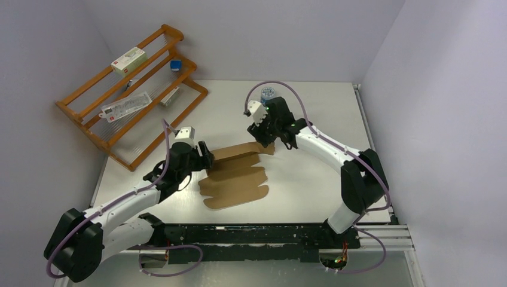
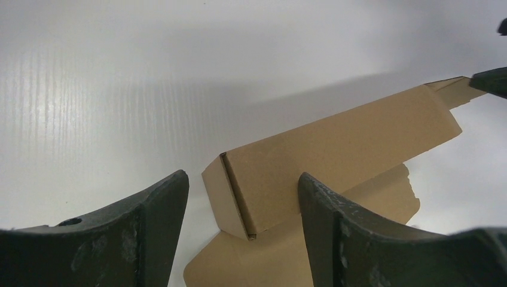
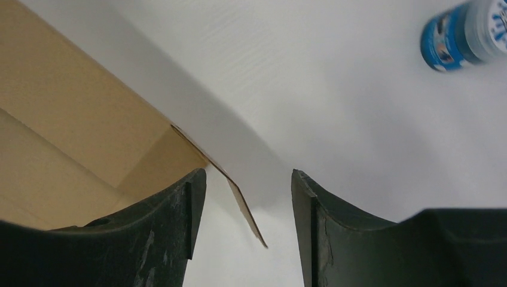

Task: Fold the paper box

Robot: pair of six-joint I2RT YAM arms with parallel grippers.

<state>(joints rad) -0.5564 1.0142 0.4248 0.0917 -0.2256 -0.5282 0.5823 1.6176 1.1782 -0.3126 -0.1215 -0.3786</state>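
Robot lab test cell. Plain white walls (image 1: pixel 251 36) close round a white table (image 1: pixel 311 197); mounting rail (image 1: pixel 263 227) along near edge; wooden rack (image 1: pixel 134 95) at far-left corner.

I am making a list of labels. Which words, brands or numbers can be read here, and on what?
None can be read.
White carton: red mark and print, too small.
Clear bag: label, too small.
Blue jar: white letters, blurred and cut off.
Cardboard: no print visible.
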